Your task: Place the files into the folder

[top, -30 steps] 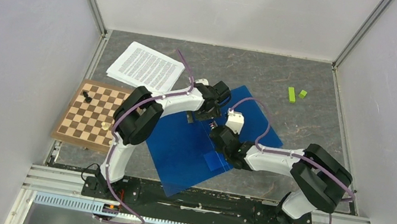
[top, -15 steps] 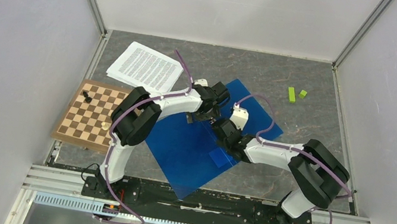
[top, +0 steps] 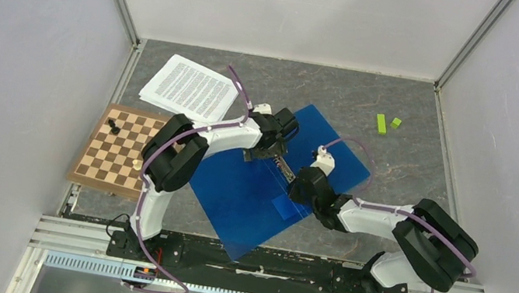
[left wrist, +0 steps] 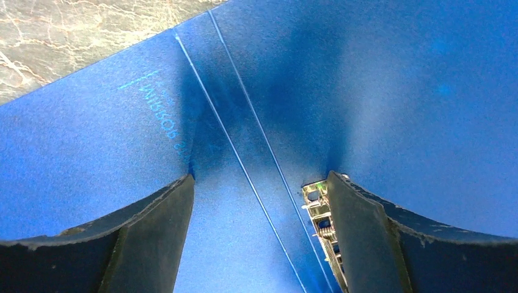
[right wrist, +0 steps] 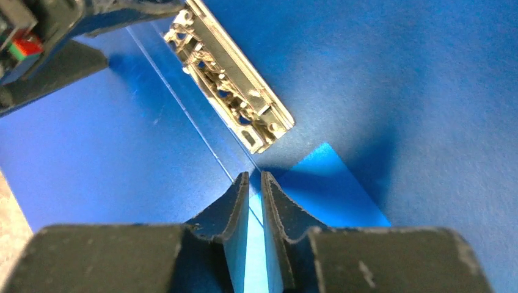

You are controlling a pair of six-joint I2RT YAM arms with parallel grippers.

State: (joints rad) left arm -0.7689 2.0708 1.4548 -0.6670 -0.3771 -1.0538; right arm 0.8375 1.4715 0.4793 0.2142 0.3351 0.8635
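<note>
The blue folder lies open and flat in the middle of the table, its metal clip along the spine. The files, printed white sheets, lie at the back left, apart from the folder. My left gripper is open and straddles the spine, with the clip's far end beside its right finger. My right gripper is shut to a thin slit, empty, low over the folder just short of the clip's near end, above a lighter blue pocket.
A wooden chessboard with a few pieces lies at the left edge, beside the left arm. Two small green blocks lie at the back right. Pale walls close in the table on three sides.
My right gripper has drawn back toward the near right, uncovering the metal clip. The right elbow has swung right. The left gripper has hardly moved.
</note>
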